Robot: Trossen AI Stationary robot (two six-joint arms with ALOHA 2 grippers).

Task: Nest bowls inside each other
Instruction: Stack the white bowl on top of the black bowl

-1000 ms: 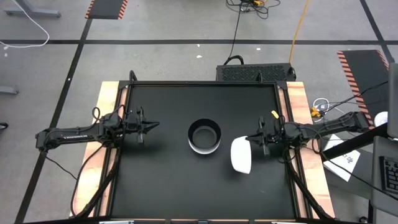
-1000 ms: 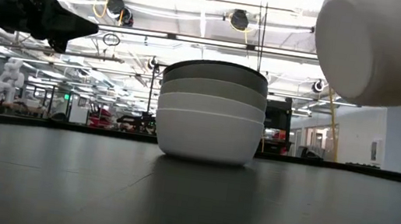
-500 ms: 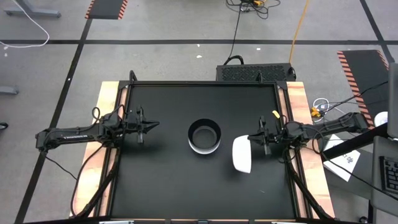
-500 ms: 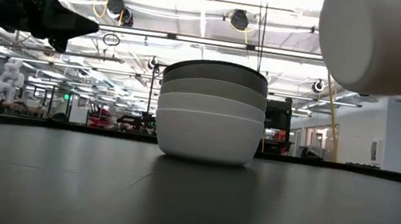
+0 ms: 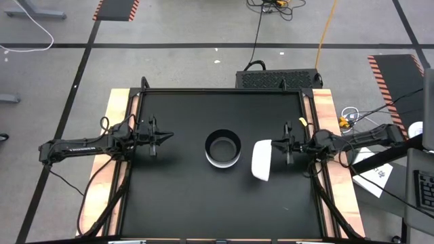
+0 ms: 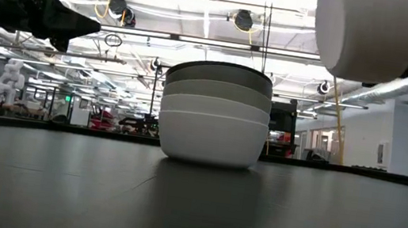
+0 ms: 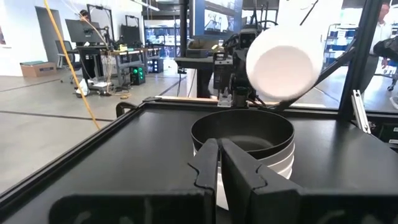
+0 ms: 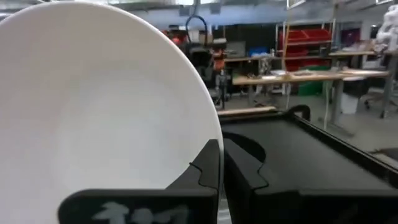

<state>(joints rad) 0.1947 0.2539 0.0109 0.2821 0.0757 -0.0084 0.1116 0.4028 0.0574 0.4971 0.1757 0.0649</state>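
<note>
Stack [image 5: 223,149]: nested bowls at mid-table, upright; black bowl [image 7: 244,132] on top, grey bowl [image 6: 217,91] under it, white bowl [image 6: 209,138] at the bottom, resting on the table; number of bowls in the stack not clear.

Held bowl [image 5: 262,160]: white, lifted off the table, turned on its side; in the low view [image 6: 367,35] hangs high, above the level of the stack's rim and apart from it; in the high view lies just beside the stack, toward the right arm; base faces the left wrist camera [image 7: 284,61], hollow faces the right wrist camera [image 8: 93,118].

Right gripper [image 5: 277,146]: fingers pinched on the held bowl's rim, one finger [image 8: 208,171] inside the hollow, the other outside; arm reaching in from the table's right edge.

Left gripper [image 5: 167,136]: fingers pressed together, nothing between them; held above the table, well apart from the stack, pointed at it; in its own wrist view [image 7: 221,163] the closed fingers line up with the stack ahead.

Table [image 5: 176,203]: black matte top with wooden strips along left and right sides.

Room: grey floor with black tape lines, yellow cable [image 5: 327,24], lab benches and racks far behind.
</note>
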